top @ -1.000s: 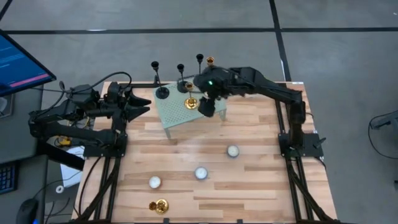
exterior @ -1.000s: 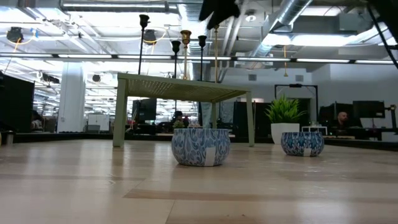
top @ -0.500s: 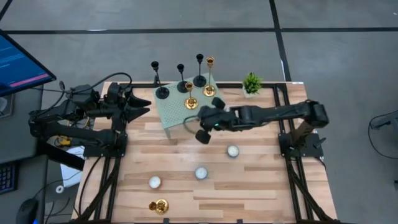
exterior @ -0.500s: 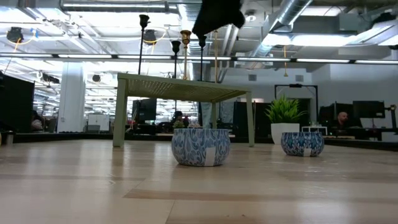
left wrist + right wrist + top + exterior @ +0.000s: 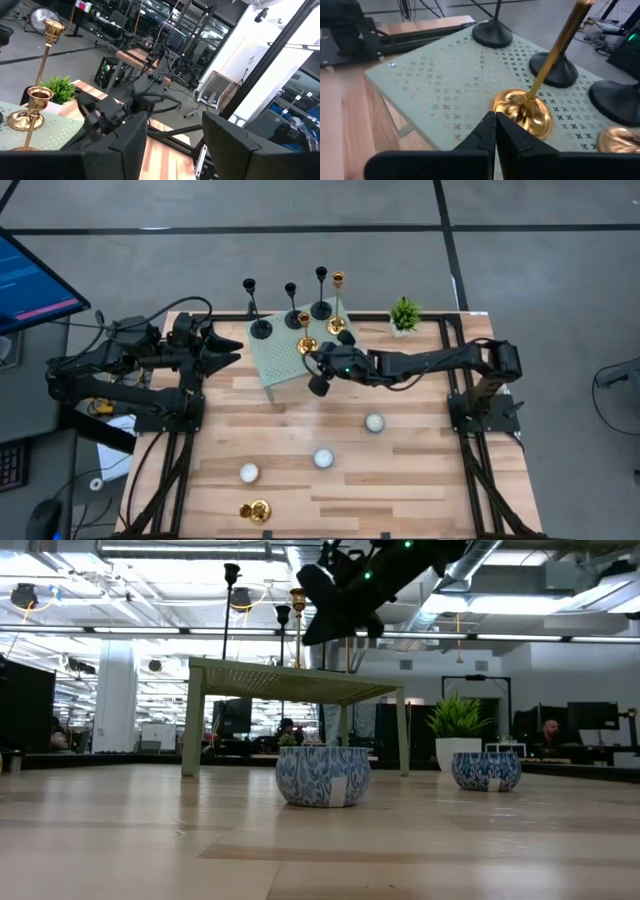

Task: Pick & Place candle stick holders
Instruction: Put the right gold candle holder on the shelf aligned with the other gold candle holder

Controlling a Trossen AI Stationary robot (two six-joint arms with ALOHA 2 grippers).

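Our right hand (image 5: 318, 383) has drawn back off the small green stand (image 5: 285, 360) and now hangs over its near edge, clenched on nothing. One gold holder (image 5: 522, 111) now stands upright on the stand just ahead of the fingertips, beside the black holders (image 5: 260, 328) and the tall gold one (image 5: 337, 323), so we judge that placement done. Our left hand (image 5: 172, 145) waits at the desk's (image 5: 400, 470) left edge, fingers parted and empty. A squat gold holder (image 5: 258, 510) near the front edge is left to fetch.

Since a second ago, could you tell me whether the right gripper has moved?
Yes. The right gripper, shut, has moved off the green stand to its front edge, nearer the tealights.
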